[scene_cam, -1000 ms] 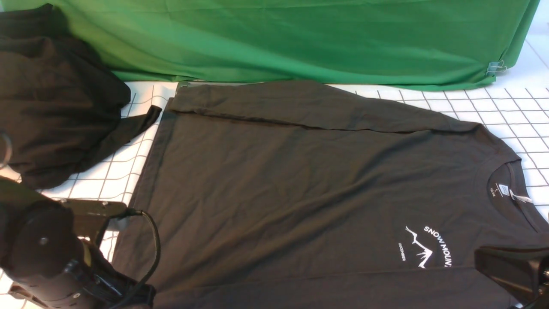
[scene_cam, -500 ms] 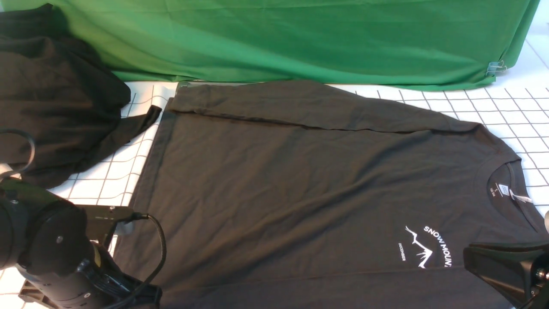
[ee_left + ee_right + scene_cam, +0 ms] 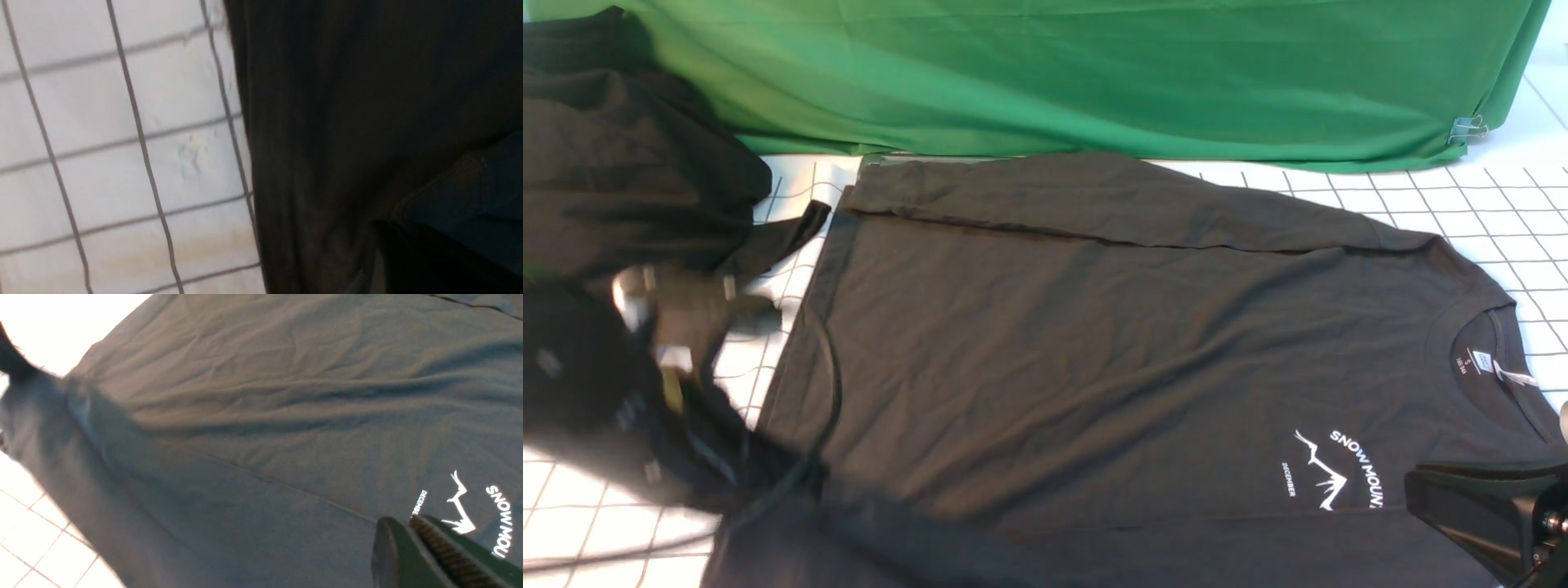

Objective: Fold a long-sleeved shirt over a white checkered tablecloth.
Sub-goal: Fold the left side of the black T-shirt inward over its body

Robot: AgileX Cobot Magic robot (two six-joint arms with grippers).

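Motion-blurred left arm (image 3: 645, 392); glare on white checkered tablecloth (image 3: 49, 330)

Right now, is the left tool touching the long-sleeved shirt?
Yes. In the left wrist view the left tool is a dark shape at the hem of the long-sleeved shirt; the front view, though motion-blurred there, shows it lifting the shirt.

At my ten o'clock a black cloth heap (image 3: 629, 163) blocks me; green fabric (image 3: 1094, 73) walls twelve; bare checkered tablecloth (image 3: 1462, 204) lies open at two.
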